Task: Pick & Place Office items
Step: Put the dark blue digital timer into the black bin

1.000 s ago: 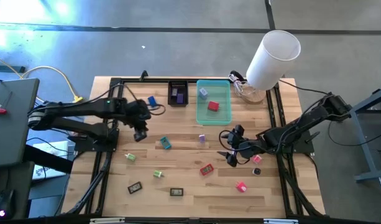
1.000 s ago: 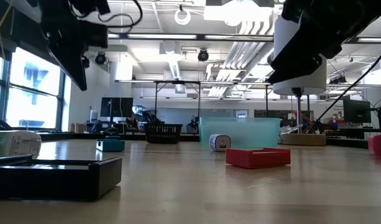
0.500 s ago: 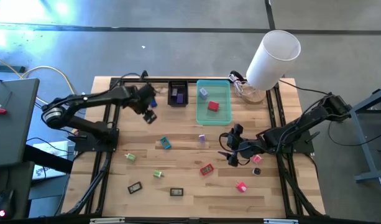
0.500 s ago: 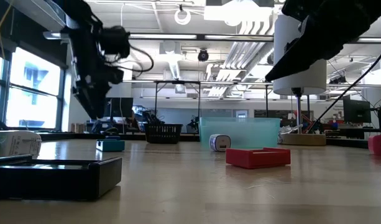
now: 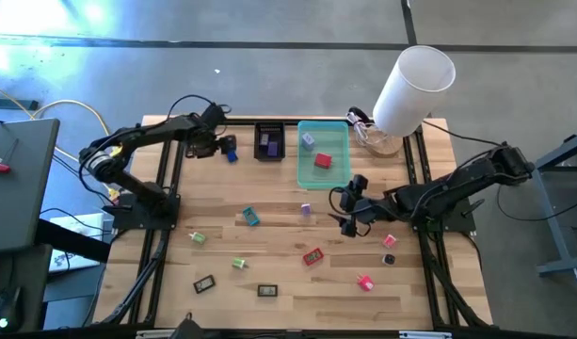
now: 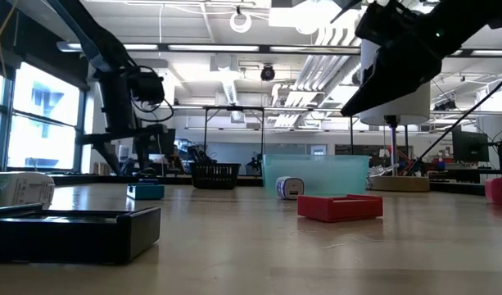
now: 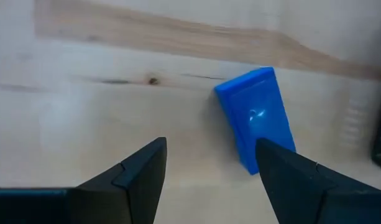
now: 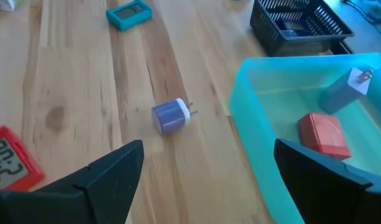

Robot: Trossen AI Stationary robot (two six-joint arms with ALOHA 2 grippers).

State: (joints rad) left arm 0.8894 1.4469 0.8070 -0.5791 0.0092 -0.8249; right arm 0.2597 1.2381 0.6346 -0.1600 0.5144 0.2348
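Small office pieces lie scattered on the wooden table: a blue block, a teal piece, a purple plug, green, red, pink and black bits nearer. My left gripper is open, low at the far left. In its wrist view the blue block lies flat just ahead of one fingertip. My right gripper is open and hovers mid-table. It faces the purple plug and the teal tray, which holds a red block and a grey-blue piece. My left gripper has one fingertip at the near end of the blue block. It comes from above, and the block lies flat on the table. Whether the finger touches it, I cannot tell.
The black tray with a purple piece stands beside the teal tray at the far edge. A tall white cylinder and its round wooden base are at the far right. Black rails run along both table sides.
My left arm swung from the left middle of the table toward the far edge and came down over the blue block, which stayed put. My right gripper drifted a little toward the far edge, still open.
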